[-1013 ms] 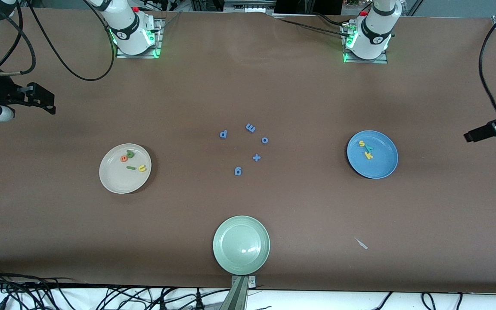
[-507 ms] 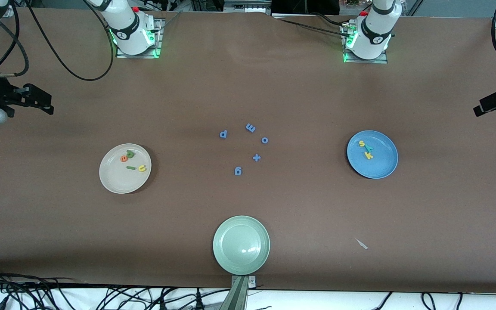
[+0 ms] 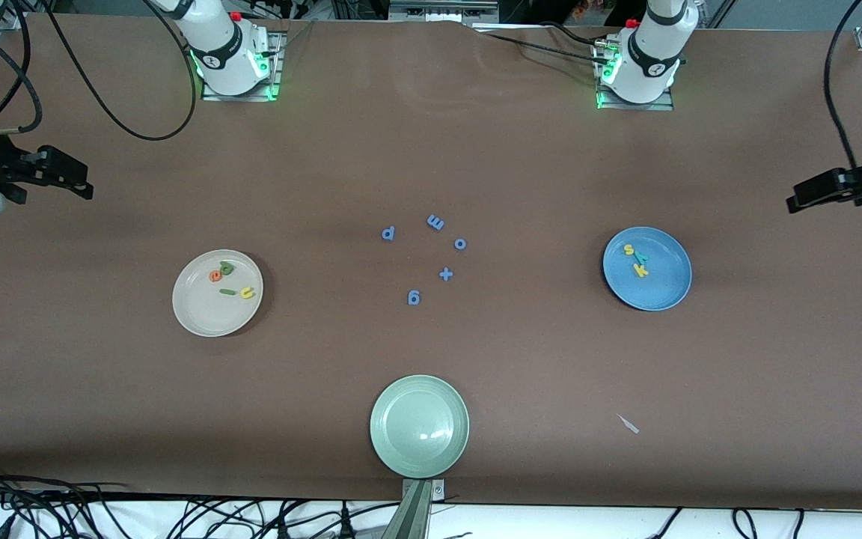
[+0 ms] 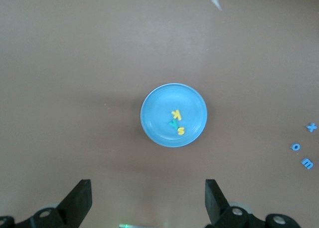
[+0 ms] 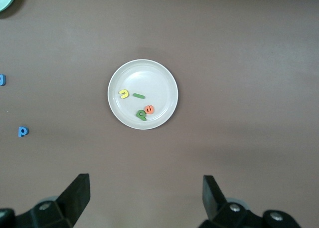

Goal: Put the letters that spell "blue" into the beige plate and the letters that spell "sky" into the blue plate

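The brown table [image 3: 431, 150] stretches under both my arms, its surface bare but for three plates and a scatter of small foam letters. My left gripper [image 4: 148, 200] hangs high over the table near the left arm's end, fingers spread wide with nothing between them; my right gripper [image 5: 144, 198] hangs high over the right arm's end, likewise spread and empty.

The pale green plate [image 3: 393, 449] sits nearest the front camera, at the table's edge, with nothing in it. The beige plate [image 3: 195, 318] lies toward the right arm's end, and the blue plate [image 3: 667, 296] toward the left arm's end, well apart from each other.

In the beige plate lie the orange e [image 3: 215, 276] touching the green b [image 3: 227, 267], then the thin green l [image 3: 227, 292] just beside the yellow u [image 3: 248, 293]. In the blue plate the yellow s [image 3: 628, 250], the teal y [image 3: 640, 259] and the yellow k [image 3: 640, 270] lie bunched together, touching.

Between the two plates, on the table, rest the all-blue pieces: p [image 3: 388, 233], m [image 3: 435, 222], o [image 3: 460, 243], a plus sign [image 3: 446, 274] and g [image 3: 414, 298]. A small pale scrap [image 3: 629, 424] lies nearer the front camera than the blue plate.
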`<state>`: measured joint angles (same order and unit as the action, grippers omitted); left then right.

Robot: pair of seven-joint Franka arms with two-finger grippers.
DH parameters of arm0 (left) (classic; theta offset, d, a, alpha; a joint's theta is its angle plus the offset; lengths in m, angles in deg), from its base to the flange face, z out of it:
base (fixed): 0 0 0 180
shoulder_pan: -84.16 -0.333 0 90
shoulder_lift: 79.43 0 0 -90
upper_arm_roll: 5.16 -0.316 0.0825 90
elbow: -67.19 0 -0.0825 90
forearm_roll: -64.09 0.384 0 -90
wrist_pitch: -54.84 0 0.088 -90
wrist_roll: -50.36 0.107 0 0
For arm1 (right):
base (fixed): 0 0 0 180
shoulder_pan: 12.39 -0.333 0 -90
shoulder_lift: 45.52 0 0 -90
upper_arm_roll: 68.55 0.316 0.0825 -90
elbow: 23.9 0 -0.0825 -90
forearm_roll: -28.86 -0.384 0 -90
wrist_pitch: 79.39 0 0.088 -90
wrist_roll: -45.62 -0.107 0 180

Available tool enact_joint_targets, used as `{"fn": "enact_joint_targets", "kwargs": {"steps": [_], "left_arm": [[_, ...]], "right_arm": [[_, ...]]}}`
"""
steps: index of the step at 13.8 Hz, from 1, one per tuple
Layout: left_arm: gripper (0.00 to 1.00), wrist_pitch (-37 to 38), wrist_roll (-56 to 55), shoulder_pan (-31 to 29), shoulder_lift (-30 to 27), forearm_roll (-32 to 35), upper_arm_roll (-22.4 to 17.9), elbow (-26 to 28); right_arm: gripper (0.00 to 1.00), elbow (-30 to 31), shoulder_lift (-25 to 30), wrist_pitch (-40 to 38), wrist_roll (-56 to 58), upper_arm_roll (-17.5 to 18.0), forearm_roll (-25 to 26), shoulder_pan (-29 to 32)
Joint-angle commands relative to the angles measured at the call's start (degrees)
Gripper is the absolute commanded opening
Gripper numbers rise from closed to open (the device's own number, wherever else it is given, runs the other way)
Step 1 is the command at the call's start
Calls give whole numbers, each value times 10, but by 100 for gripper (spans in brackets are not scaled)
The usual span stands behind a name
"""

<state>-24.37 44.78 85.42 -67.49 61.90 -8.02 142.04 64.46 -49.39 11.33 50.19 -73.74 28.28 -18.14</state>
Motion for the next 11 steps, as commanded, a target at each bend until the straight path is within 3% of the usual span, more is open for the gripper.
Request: {"fn": "enact_joint_targets", "kwargs": {"steps": [1, 5, 11], "left_arm": [[100, -16, 6, -4, -10, -16, 4, 21], [100, -34, 4, -7, -12, -56, 3, 43], [100, -52, 7, -18, -12, -57, 2, 57]], "right_arm": [[100, -8, 1, -9, -18, 2, 1, -2], [100, -8, 1, -8, -25, 3, 5, -4], [100, -7, 1, -8, -31, 4, 5, -5]]}}
